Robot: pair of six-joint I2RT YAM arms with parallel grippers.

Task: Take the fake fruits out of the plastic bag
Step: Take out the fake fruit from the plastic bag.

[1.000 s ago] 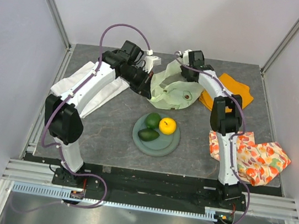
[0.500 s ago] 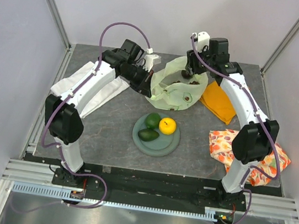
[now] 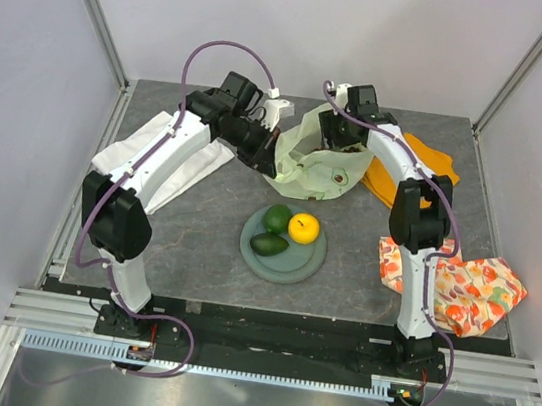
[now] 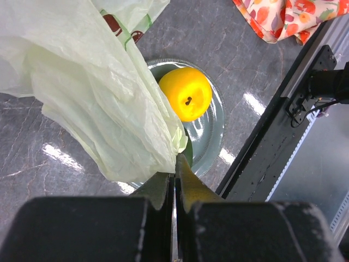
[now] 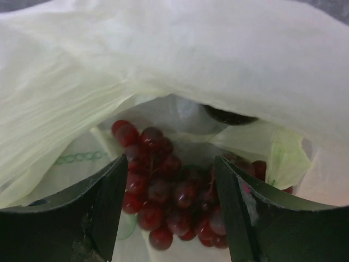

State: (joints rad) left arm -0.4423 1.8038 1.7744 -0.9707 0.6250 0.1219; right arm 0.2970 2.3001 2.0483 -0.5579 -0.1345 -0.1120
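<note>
Check the left hand (image 4: pixel 175 164): its fingers are pressed together and pinch an edge of the plastic bag (image 4: pixel 98 93). Check the right hand (image 5: pixel 170 164): its fingers stand well apart inside the bag mouth, gripping nothing, with the grape bunch (image 5: pixel 163 202) lying on the bag floor just beyond and between them.

Note the bag's printing: a faint green line of characters shows in the right wrist view and a brown-and-green mark in the left wrist view; neither is legible.

The bag is thin, crinkled, translucent pale yellow-green, and sits at the far middle of the tabletop (image 3: pixel 197 223). The grapes are glossy dark red.

The yellow apple and two green fruits (image 3: pixel 272 230) rest on the grey-green plate (image 3: pixel 308 264), nearer the arm bases than the bag.
</note>
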